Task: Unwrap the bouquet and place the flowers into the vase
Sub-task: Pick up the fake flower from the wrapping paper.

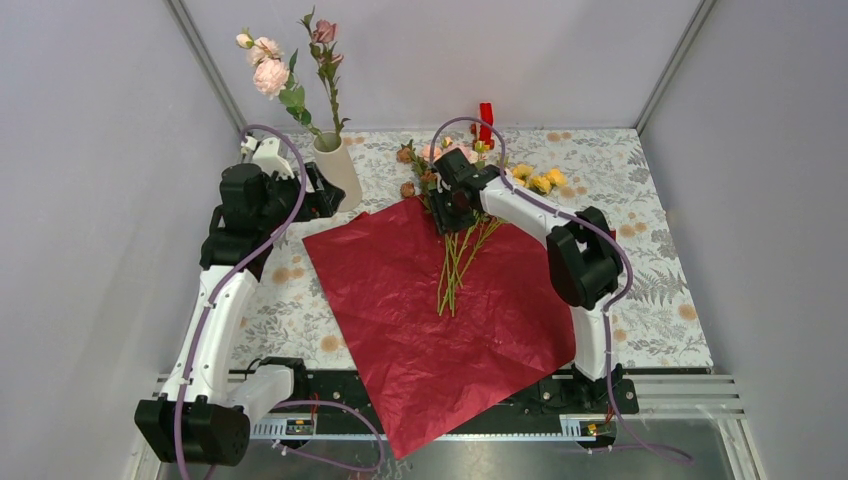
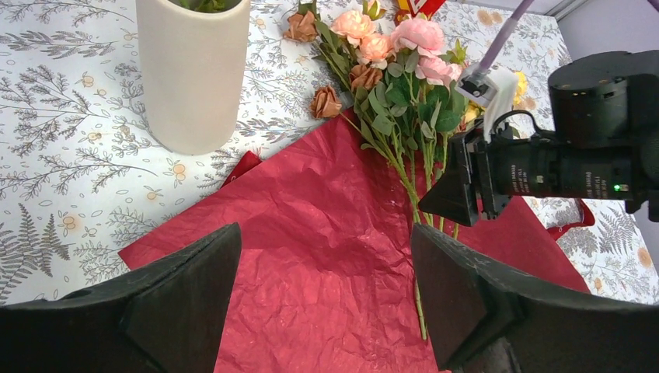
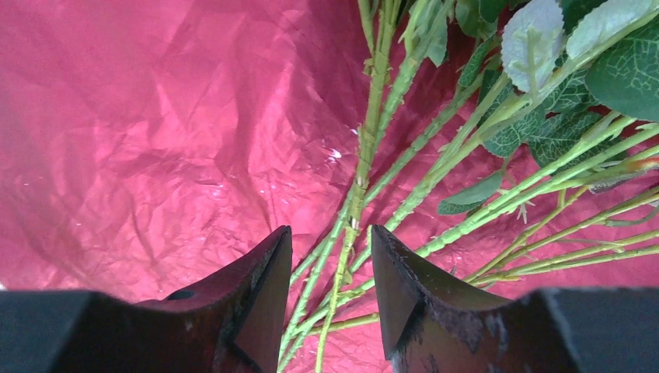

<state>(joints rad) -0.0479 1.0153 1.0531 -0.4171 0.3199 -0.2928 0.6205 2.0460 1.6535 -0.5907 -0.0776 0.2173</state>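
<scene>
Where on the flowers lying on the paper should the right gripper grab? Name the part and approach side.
Grip the bare stems just below the leaves, coming from straight above. They lie flat on the red paper and fan out there, only some fitting inside the right gripper.

The wrapping paper (image 1: 420,330) is crinkled and faintly shiny, the vase (image 2: 193,78) smooth and matt, the tablecloth (image 1: 650,290) printed cloth.

Wrapping paper (image 1: 430,330) is dark red, flowers (image 2: 388,47) pink and peach, vase (image 2: 194,70) cream, tablecloth (image 1: 650,290) white with grey-orange foliage print.
</scene>
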